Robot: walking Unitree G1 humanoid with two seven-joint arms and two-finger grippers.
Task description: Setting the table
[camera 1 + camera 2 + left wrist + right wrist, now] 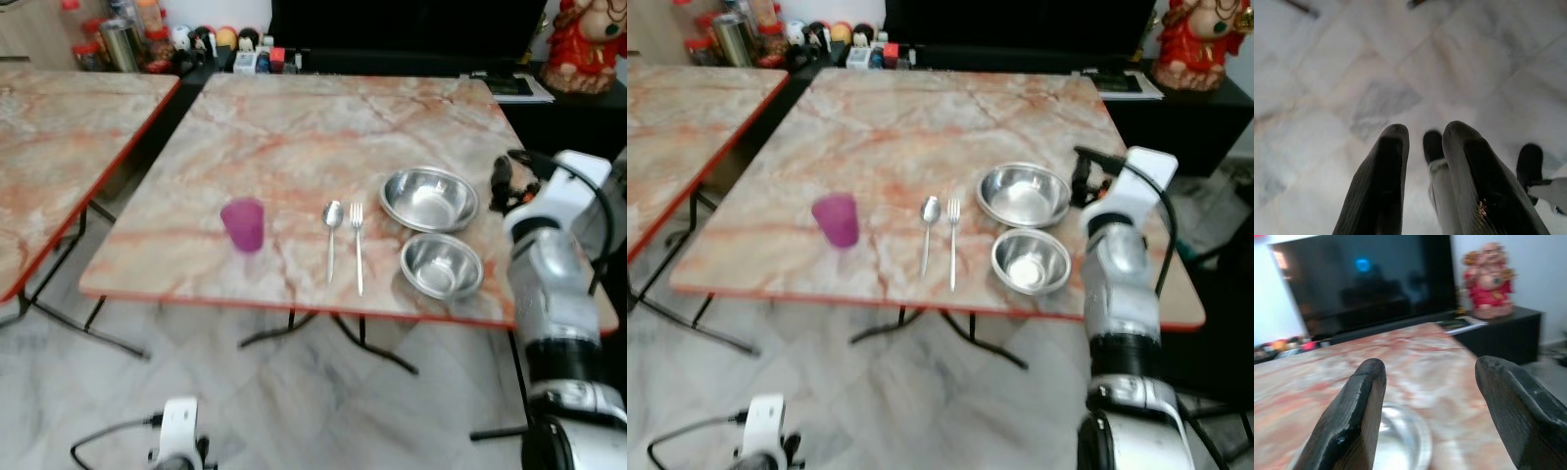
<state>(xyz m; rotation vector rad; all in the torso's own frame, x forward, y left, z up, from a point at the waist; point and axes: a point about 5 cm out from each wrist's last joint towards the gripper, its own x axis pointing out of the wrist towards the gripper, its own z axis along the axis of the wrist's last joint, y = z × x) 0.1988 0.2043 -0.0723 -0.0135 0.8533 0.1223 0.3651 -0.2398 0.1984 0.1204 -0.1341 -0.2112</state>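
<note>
I can't make out the small bottles and jars (pixel 147 34) at the upper left of the frame; they are too small and blurred. The second desk (pixel 59 127) is cut off by the left edge. My right claw (pixel 502 183) is visible beside its own wrist in the eye view. The big bowl (pixel 1400 440) is blurred and cropped at the wrist view's bottom edge.

Bright even daylight, soft shadows, mild blur, wrist views softest
</note>
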